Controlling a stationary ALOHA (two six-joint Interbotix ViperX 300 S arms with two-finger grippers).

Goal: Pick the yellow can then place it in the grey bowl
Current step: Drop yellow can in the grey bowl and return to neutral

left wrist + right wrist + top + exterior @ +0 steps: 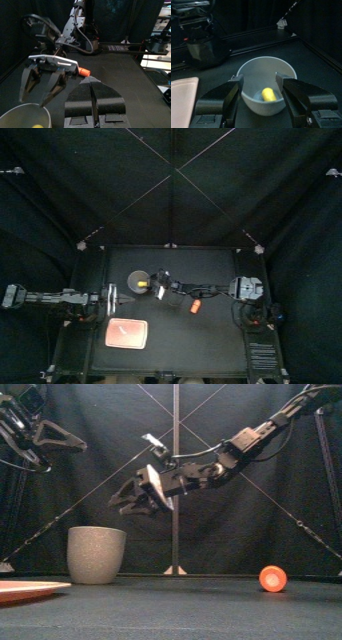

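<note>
Yellow can lies in grey bowl below parted right end effector.

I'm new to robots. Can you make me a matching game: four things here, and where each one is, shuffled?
1 yellow can
2 orange toy
3 pink tray
4 right gripper

a open, above the grey cup
b flat, at the table's front left
c inside the grey cup
d alone on the table, right of the cup

Pairs: 1-c, 2-d, 3-b, 4-a
</note>
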